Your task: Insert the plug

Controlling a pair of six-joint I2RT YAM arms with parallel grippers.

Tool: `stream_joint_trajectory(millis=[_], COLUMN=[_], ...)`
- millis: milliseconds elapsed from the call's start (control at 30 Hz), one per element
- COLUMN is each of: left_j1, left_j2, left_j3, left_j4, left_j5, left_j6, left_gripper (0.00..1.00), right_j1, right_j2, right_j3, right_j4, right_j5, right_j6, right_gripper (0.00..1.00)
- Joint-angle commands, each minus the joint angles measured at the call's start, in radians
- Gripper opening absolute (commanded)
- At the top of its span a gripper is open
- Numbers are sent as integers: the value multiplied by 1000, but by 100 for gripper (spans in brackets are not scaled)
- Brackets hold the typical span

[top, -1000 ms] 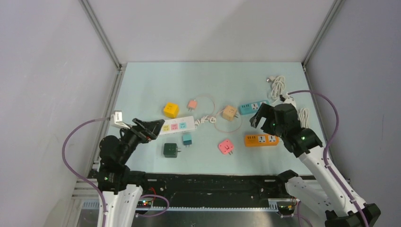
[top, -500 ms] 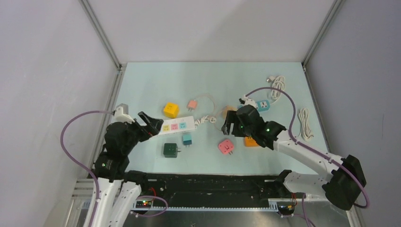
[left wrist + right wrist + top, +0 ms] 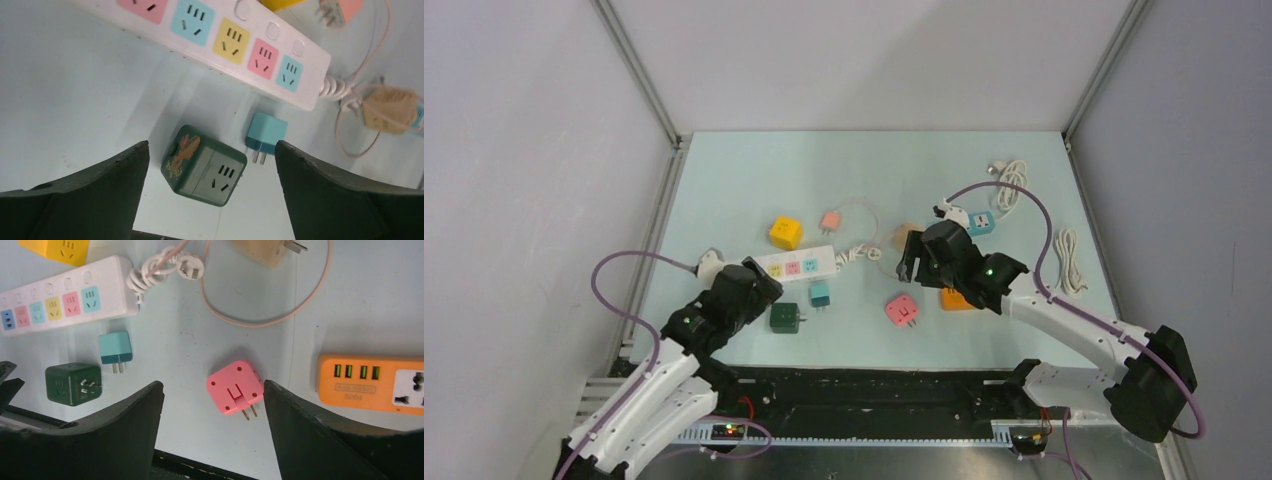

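Over table (image 3: 754,170) centre, both my tools spread apart, empty: left tool (image 3: 211,150) above green cube (image 3: 205,172), right tool (image 3: 212,385) above pink adapter (image 3: 234,390). I take teal plug (image 3: 266,132) as task item: just beside white strip (image 3: 225,45), prongs turned away. Risks: wrong item grabbed amid clutter; prongs misaligned, unbraced strip sliding. Count: strips three – white, orange strip (image 3: 370,384), blue strip (image 3: 980,222); cubes three – green, yellow cube (image 3: 786,232), tan cube (image 3: 265,251); pink adapter one; teal plug one; salmon plug (image 3: 830,219) one; cable coils (image 3: 1011,183) two.

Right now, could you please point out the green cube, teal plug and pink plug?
green cube (image 3: 220,177), left wrist view, on its socket face.
teal plug (image 3: 266,131), left wrist view, on its body.
pink plug (image 3: 234,386), right wrist view, on its body.
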Motion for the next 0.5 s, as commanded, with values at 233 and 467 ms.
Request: stream_joint_trajectory(millis=[233,467], left_j1=[-5,-6], left_j2=[121,276], left_j3=[5,23], left_j4=[-5,-6], left_j5=[-55,106], left_j6=[-369,-415], left_gripper=[100,100], right_j1=[3,3], right_j2=[-49,-51], right_j3=[36,28], right_j4=[-82,-87], right_j5=[77,88], right_j6=[-3,8], right_gripper=[77,77])
